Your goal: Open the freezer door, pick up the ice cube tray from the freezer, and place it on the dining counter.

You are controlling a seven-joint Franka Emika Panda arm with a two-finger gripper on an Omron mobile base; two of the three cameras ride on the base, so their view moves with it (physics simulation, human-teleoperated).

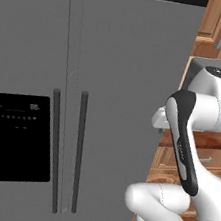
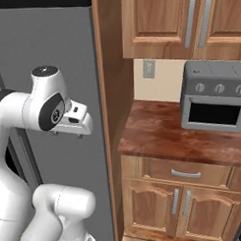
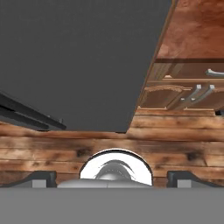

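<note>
nearest you, the white arm with dark joints (image 1: 188, 145) rises from its base and folds at the elbow, its hand held out at mid height in front of the fridge. in the hand view the gripper (image 3: 113, 178) looks down at the wood plank floor (image 3: 65, 146), and its two small dark fingers (image 3: 41, 178) stand well apart at the bottom corners, spread wide and holding nothing.

just beyond the arm stands the tall matte-grey fridge. on its left half you see the freezer door (image 1: 29, 59), narrow and matte grey, shut flush with its neighbour. it carries a black dispenser panel (image 1: 17, 138) low on its face and a dark vertical bar handle (image 1: 55, 149) along its right edge. just beside that handle is a second dark bar (image 1: 78, 153) on the plain grey door (image 1: 131, 85) to the right. the hand hangs before this plain door, apart from both handles.

the ice cube tray is hidden from you behind the closed door.

to the right of the fridge, past a wood side panel, a reddish-brown wood surface (image 2: 157, 131) tops a cabinet with a silver-handled drawer (image 2: 186, 173). a grey toaster oven (image 2: 215, 97) sits at its back right, near the wall. wood wall cabinets (image 2: 163, 22) hang above.
</note>
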